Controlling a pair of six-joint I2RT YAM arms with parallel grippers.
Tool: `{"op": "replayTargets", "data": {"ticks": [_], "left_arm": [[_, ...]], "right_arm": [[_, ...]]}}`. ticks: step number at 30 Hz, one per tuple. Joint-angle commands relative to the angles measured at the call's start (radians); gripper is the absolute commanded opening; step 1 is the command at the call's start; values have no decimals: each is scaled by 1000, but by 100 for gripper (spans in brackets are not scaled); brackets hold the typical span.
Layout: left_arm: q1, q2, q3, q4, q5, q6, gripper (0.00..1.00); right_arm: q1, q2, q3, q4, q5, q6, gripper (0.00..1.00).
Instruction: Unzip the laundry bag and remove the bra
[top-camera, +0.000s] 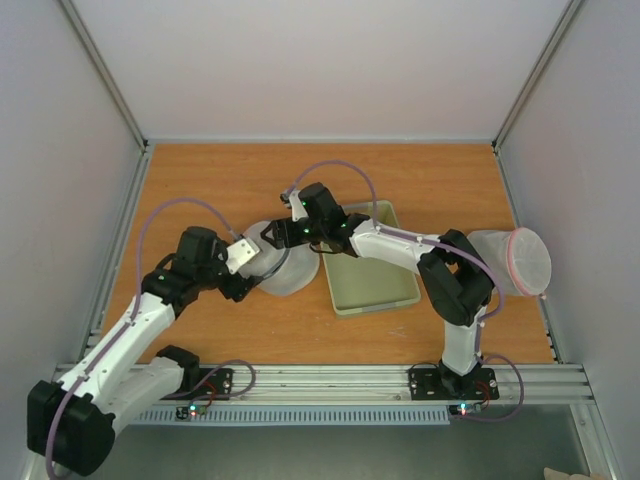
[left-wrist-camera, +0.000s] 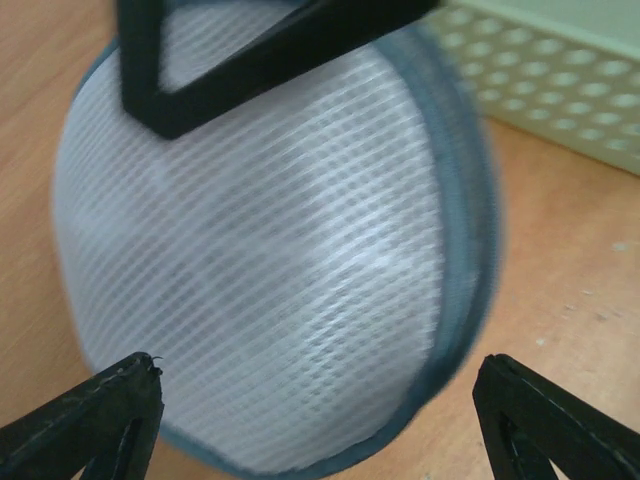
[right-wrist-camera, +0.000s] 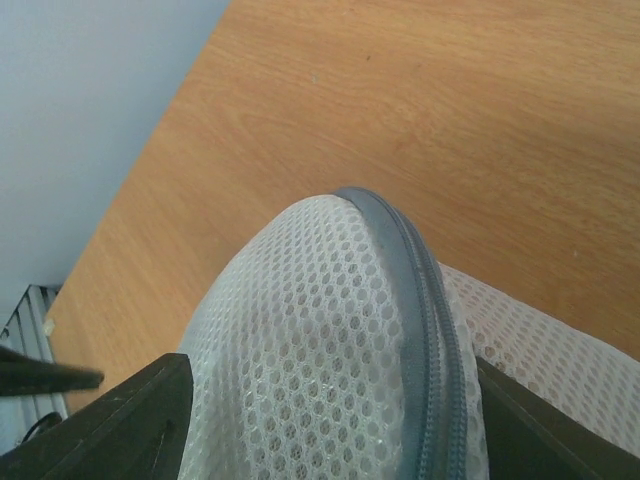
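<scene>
The laundry bag (top-camera: 283, 270) is a white mesh dome with a grey zip band, lying on the wooden table left of the tray. In the left wrist view the laundry bag (left-wrist-camera: 270, 250) fills the frame, rim (left-wrist-camera: 465, 250) to the right. My left gripper (left-wrist-camera: 320, 420) is open, its fingertips (left-wrist-camera: 110, 410) wide apart at the bag's near side. My right gripper (right-wrist-camera: 335, 430) is open and straddles the bag's top, the zip band (right-wrist-camera: 420, 300) running between its fingers (right-wrist-camera: 120, 420). The bag's zip looks shut. The bra is hidden.
A pale green plastic tray (top-camera: 395, 293) lies just right of the bag, under the right arm. A translucent round bag with a pink rim (top-camera: 518, 261) lies at the table's right edge. Grey walls enclose the table on three sides.
</scene>
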Motion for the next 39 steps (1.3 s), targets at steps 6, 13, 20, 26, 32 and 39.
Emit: {"op": "replayTargets", "data": {"ticks": [6, 13, 20, 26, 32, 39], "left_arm": [[-7, -27, 73, 24, 266, 288, 61], [-7, 71, 95, -128, 226, 363, 52], [-10, 113, 92, -26, 169, 286, 37], [-10, 124, 82, -26, 172, 294, 38], [-22, 130, 64, 9, 148, 291, 37], [-49, 135, 29, 80, 84, 331, 37]], "right_arm": [[-6, -73, 10, -11, -5, -17, 72], [-6, -82, -4, -3, -2, -31, 71], [-6, -85, -14, 21, -23, -36, 70], [-7, -87, -20, 30, -32, -41, 70], [-7, -89, -26, 31, -40, -34, 69], [-6, -97, -34, 66, -45, -32, 69]]}}
